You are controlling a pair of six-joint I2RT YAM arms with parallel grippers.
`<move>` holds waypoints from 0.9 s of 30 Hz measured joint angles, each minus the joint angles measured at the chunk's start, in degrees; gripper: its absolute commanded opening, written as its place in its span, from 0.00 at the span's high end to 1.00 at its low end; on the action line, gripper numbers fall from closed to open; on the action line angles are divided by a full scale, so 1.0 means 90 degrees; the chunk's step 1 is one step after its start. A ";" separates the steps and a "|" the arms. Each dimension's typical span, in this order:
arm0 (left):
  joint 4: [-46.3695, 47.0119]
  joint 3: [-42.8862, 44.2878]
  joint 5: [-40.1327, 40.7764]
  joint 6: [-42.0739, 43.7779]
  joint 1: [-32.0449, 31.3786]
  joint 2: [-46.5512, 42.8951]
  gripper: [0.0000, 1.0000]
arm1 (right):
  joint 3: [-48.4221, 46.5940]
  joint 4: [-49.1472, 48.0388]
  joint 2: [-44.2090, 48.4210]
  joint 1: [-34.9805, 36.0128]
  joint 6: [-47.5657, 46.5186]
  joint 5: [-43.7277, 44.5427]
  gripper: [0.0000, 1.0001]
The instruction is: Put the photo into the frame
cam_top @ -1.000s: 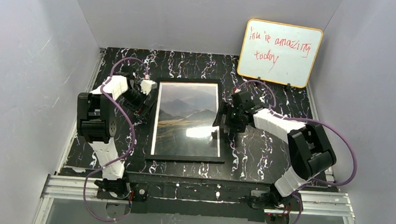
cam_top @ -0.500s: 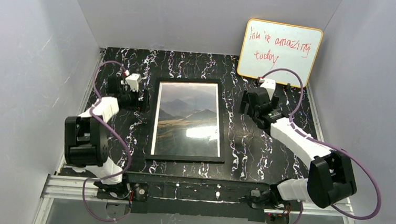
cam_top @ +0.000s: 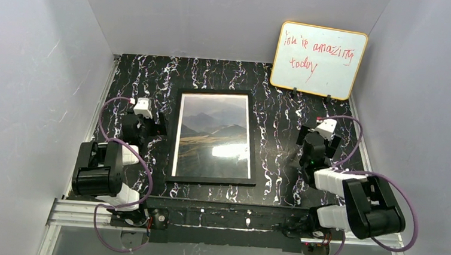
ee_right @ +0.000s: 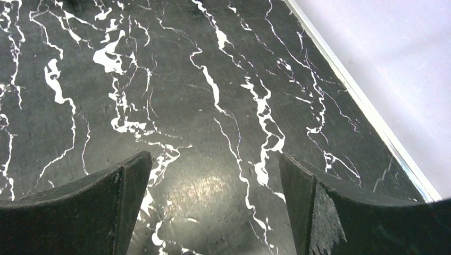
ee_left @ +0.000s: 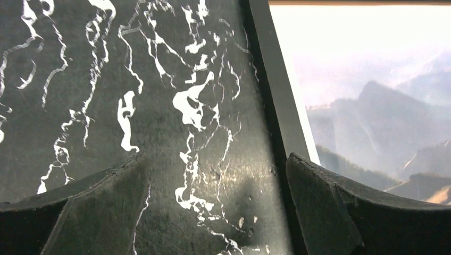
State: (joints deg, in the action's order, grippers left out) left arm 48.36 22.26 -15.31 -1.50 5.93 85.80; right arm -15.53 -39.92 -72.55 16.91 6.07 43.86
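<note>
While the photo (cam_top: 214, 132) lies in the frame (cam_top: 175, 137) at the desk's (cam_top: 279, 179) centre, the left claw (ee_left: 215, 164) and right claw (ee_right: 215, 159) gape wide and empty; a low left sweep could knock the near rail askew.

The table (cam_top: 284, 107) is black marble streaked with white veins. The frame (cam_top: 210, 180) is black, and the photo (cam_top: 211, 132) shows brown-grey mountains under a pale cloudy sky. At one o'clock, the whiteboard (cam_top: 318, 59) has an orange edge and red writing. The walls (cam_top: 22, 89) are pale grey.
</note>
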 measured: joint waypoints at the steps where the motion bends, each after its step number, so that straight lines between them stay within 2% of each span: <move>1: 0.0328 -0.0095 0.0044 -0.0095 0.0000 0.0005 0.02 | 0.0085 -0.0391 -0.0170 -0.0119 -0.0058 -0.0126 0.02; 6: 0.1073 -0.0170 0.0243 -0.0372 0.0000 0.0002 0.02 | 0.0240 -0.1600 -0.0704 -0.0505 -0.0168 -0.0690 0.02; 12: 0.1229 -0.0423 0.0420 -0.0486 0.0000 -0.0102 0.02 | 0.0444 -0.2657 -0.1362 -0.0651 -0.0073 -0.0857 0.02; 19: 0.1494 -0.0770 0.0653 -0.0362 -0.0007 0.0129 0.02 | 0.0559 -0.3128 -0.1564 -0.0675 -0.0010 -0.0828 0.01; 21: 0.1955 -0.0937 0.0709 -0.0369 -0.0032 0.0401 0.02 | 0.0571 -0.3281 -0.1605 -0.0678 -0.0109 -0.1110 0.01; 24: 0.3189 -0.1411 0.0753 -0.0172 -0.0206 0.1151 0.02 | 0.0784 -0.3813 -0.1749 -0.0702 -0.0260 -0.1649 0.01; 27: 0.3473 -0.1484 0.0967 0.0068 -0.0619 0.1231 0.02 | 0.0911 -0.4172 -0.2125 -0.0809 -0.0410 -0.2086 0.01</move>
State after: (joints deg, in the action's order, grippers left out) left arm 79.61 8.91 -6.61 -0.89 0.36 96.88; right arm -7.33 -77.47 -91.68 9.63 2.37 25.08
